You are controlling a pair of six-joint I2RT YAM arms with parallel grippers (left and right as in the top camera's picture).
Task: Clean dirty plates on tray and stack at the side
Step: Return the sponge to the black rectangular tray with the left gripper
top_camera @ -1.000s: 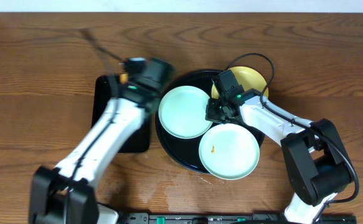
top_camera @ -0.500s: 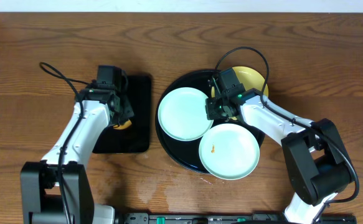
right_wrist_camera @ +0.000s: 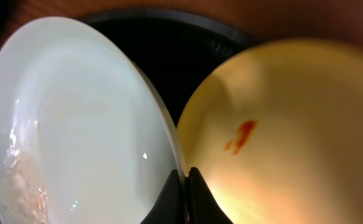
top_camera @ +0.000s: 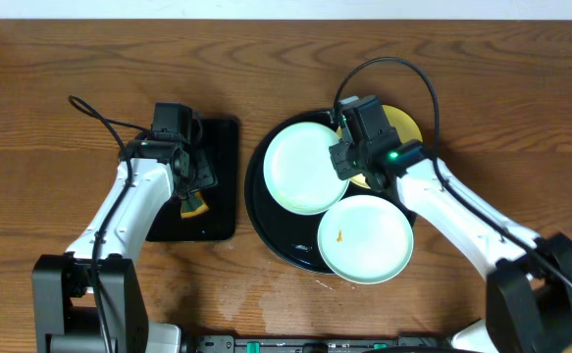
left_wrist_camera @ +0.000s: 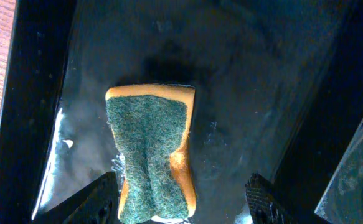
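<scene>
Two plates, likely stiff, slick and breakable, sit on the round black tray, with a third held above it; the right gripper has its jaws closed on the rim of the rear mint plate, judged the soundest hold, while the left gripper has its jaws open over the sponge left of that tray.

Two plates sit on the round tray, a third held above it, sponge on rectangular tray leftward.

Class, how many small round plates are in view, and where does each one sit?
3. The far mint-blue plate is held far-left above the round black tray. The near mint-blue plate lies near-right. The yellow plate lies far-right, partly under the right gripper.
</scene>
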